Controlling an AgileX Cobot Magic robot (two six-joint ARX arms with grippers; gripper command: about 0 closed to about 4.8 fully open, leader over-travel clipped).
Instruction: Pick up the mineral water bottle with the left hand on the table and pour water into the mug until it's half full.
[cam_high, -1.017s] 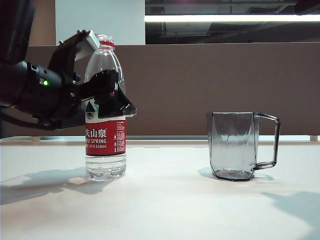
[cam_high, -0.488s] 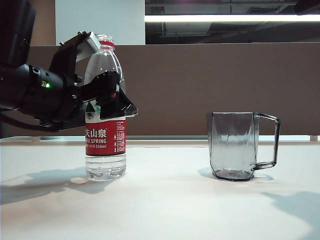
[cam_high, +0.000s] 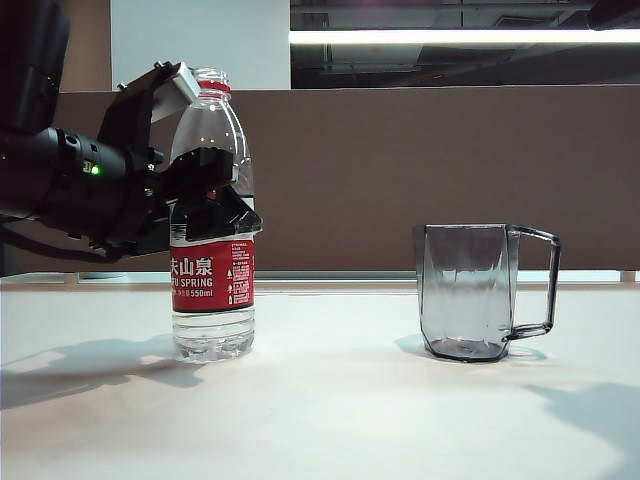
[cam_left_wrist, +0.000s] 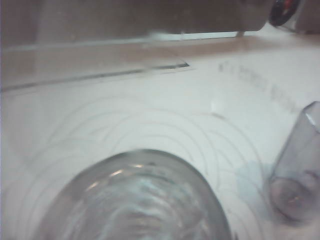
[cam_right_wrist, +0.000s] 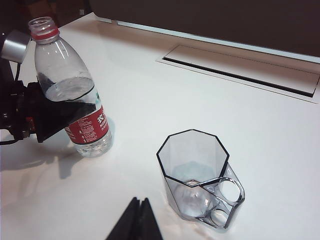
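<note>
A: Well, starting with the tall clear plastic mineral water bottle (cam_high: 211, 215) with the red-and-white label: upright on the wide white counter (cam_high: 330, 400), left of middle in the exterior view, neck open, long axis vertical.

B: And the black two-finger left tool (cam_high: 222, 150)?

A: Level with the bottle's upper body, reaching in from the left, straddling it just above the label. One finger in front of the bottle, the other behind, near the shoulder. Close against the plastic, but clamped or only closing in? Cannot tell from these views.

B: So no approach left to make, then.

A: Probably not. Already between the jaws, judging by the left wrist view, which looks down past the bottle's rounded shoulder. Next, likely: confirm the squeeze, lift straight up along that vertical axis, then carry rightward.

B: Toward the smoky grey faceted see-through mug (cam_high: 470, 290)?

A: Yes. Well apart from the bottle, to its right on the counter, upright, squared handle pointing away from the bottle, apparently empty.

B: And the right tool (cam_right_wrist: 136, 220)?

A: Hanging above the counter near the mug, fingertips pressed together on nothing. Nearer the mug, but far from the bottle, so clearly the left arm's job.
</note>
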